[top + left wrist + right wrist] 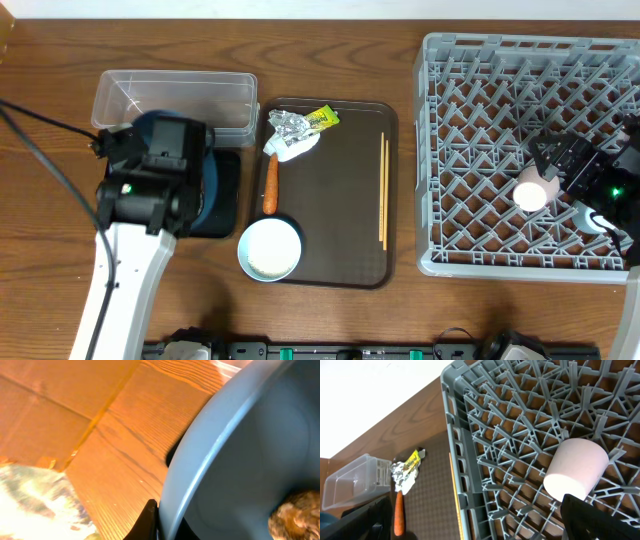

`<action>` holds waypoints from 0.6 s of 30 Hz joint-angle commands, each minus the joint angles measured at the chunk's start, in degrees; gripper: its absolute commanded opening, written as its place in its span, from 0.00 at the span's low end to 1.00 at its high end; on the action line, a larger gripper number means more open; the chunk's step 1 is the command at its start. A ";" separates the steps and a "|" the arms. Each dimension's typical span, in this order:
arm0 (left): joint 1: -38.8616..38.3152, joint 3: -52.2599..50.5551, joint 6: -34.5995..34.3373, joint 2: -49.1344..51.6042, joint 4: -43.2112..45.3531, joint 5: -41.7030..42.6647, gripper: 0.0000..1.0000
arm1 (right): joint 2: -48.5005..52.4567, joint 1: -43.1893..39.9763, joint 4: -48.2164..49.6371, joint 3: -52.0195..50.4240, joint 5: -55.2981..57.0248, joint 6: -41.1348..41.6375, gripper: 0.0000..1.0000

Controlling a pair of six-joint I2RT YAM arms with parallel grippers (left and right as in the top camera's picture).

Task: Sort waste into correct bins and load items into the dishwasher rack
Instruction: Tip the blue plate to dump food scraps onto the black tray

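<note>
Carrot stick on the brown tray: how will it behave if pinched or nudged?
The carrot stick looks thin and round, so a sideways nudge would probably roll it across the flat brown tray. It lies straight, so likely stiff, not floppy. Its upper end seems to touch the white paper, which a lift might disturb.

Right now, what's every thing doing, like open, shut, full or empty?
Left fingers, shut on the blue plate rim.
Right fingers, open, over the rack.
Blue plate, gripped, brown lump on it.
Pink cup, tipped in the rack, not held.
White bowl, upright, rice inside.
Clear tub, empty.
Chopsticks, lying flat on the brown tray.
Carrot stick, lying flat there too.
</note>
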 commanded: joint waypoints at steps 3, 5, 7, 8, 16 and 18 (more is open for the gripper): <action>-0.94 -0.02 -8.22 9.33 -1.18 -7.45 0.06 | 0.04 0.46 0.15 0.28 -0.02 -0.98 0.99; -1.86 -0.07 -8.24 13.49 -3.87 -12.63 0.06 | 0.04 0.46 0.13 0.28 -0.02 -0.98 0.99; -2.80 -0.02 -8.28 17.20 -5.57 -17.84 0.06 | 0.04 0.46 0.13 0.28 -0.02 -0.96 0.99; -3.04 0.00 -8.31 18.27 -5.40 -18.45 0.06 | 0.04 0.46 0.13 0.28 -0.04 -0.96 0.99; -4.76 0.20 -7.32 20.11 -8.13 -23.76 0.06 | 0.04 0.46 0.02 0.28 -0.04 -0.98 0.99; -5.33 0.55 -7.17 19.93 -9.01 -24.02 0.06 | 0.04 0.46 0.07 0.28 -0.04 -0.98 0.99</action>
